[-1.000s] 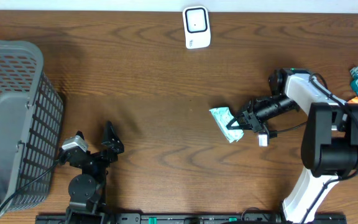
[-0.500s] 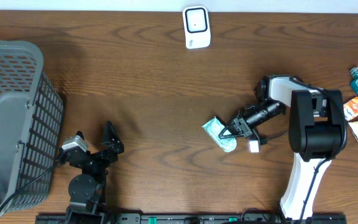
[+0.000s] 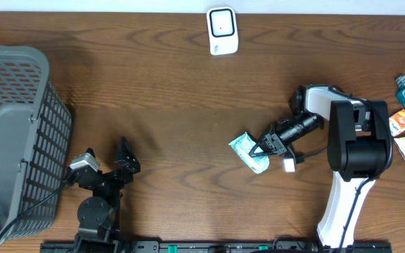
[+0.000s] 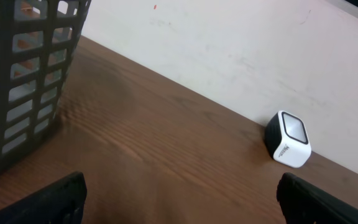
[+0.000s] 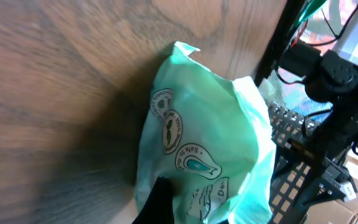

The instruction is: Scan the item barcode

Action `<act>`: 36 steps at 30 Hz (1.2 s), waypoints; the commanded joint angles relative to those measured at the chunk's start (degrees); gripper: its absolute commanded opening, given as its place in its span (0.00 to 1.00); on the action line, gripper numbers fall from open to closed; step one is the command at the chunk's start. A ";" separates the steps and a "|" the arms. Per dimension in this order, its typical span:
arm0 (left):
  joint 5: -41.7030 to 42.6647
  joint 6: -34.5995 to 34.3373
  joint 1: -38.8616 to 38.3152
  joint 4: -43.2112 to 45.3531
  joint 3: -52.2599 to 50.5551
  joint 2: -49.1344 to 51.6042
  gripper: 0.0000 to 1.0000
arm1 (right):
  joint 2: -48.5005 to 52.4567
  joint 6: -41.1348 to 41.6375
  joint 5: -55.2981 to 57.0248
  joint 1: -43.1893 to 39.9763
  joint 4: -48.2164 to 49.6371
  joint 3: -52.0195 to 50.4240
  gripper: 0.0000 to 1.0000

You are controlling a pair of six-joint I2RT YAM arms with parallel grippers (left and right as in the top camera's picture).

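My right fingers (image 3: 264,147) are clamped tight on the green packet (image 3: 245,146), gripping one edge. The packet sticks out past their tips, low against the table (image 3: 174,105). The white scanner (image 3: 222,30) is well apart from them, at the far table edge. My left fingers (image 3: 126,156) are spread wide and hold nothing, with the scanner far ahead of them and the grey basket (image 3: 13,126) near them.

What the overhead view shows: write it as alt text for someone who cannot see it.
The right tool, shut on a green packet, holds it at mid-table, short of the white scanner at the far edge. The left tool rests open beside a grey basket.
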 commanded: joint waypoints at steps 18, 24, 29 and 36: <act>-0.33 -0.46 0.24 -1.90 -1.16 -0.09 0.98 | 1.99 -59.84 -26.45 -0.31 -11.78 -0.28 0.01; -0.33 -0.48 0.24 -1.90 -1.16 -0.09 0.98 | 1.97 -87.84 -22.91 -0.33 -28.15 -0.39 0.02; -0.33 -0.46 0.24 -1.90 -1.16 -0.09 0.98 | 0.15 -90.75 -17.33 0.76 -28.15 -0.39 0.02; -0.33 -0.48 0.24 -1.90 -1.16 -0.09 0.98 | -6.03 -96.06 -13.68 4.46 -28.15 -0.39 0.02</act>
